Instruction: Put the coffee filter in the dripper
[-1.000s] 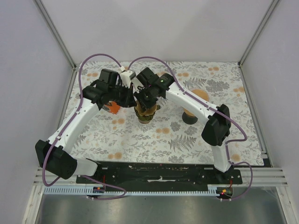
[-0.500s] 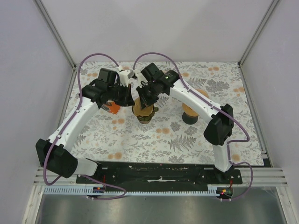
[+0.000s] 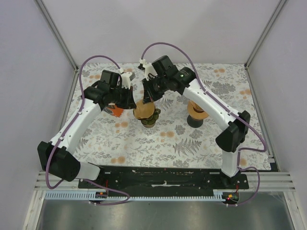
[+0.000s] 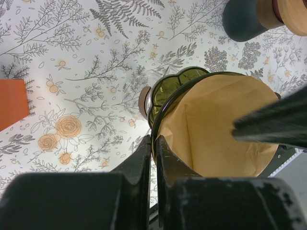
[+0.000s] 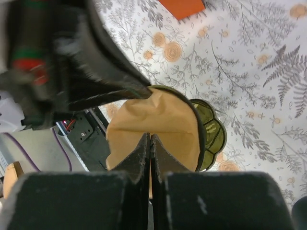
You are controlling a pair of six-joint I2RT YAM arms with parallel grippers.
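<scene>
Brown filter [image 4: 216,124] lines dripper [image 4: 178,88]; left end effector [image 4: 154,142] pinches its rim.

The left gripper [image 4: 154,142] pinches the rim of the green dripper [image 4: 175,88], fingers nearly together. A brown paper filter [image 4: 216,124] lines it. Floral cloth [image 4: 72,72] lies beneath.

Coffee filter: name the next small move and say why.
Probably press down gently with the shut right end effector: the coffee filter already lines the green dripper, whose rim the left end effector pinches steady, but its paper edge seems not fully seated.
</scene>
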